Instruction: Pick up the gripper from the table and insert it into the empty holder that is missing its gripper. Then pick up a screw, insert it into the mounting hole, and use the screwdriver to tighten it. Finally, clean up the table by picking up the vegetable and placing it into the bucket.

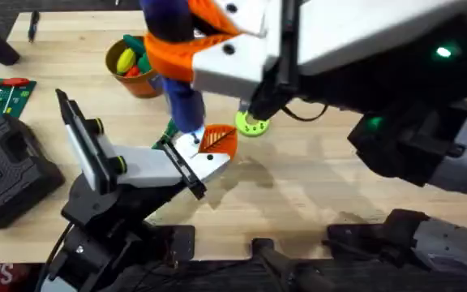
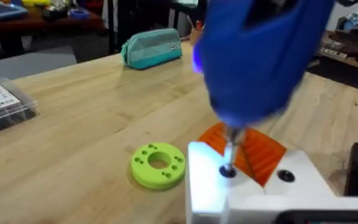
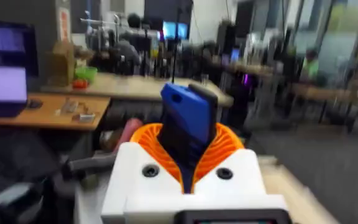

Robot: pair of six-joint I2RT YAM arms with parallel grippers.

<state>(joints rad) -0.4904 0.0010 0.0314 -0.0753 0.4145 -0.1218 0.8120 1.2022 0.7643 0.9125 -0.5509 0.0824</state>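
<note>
writing: red "ZZIS" cut off, well left of holder [image 1: 197, 158]
right fingers [image 3: 188, 146]: clamp screwdriver [image 3: 188, 121]
left fingers: cannot tell
screwdriver tip: blurred, on holder beside gripper [image 2: 250, 152]

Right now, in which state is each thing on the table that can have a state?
screwdriver: upright, clamped in the right gripper, tip on the screw
screw: seated in the holder, under the tip
second hole: filled by a screw
orange gripper: sitting in the holder
bucket: upright, toys inside
lime-green disc: lying flat
</note>
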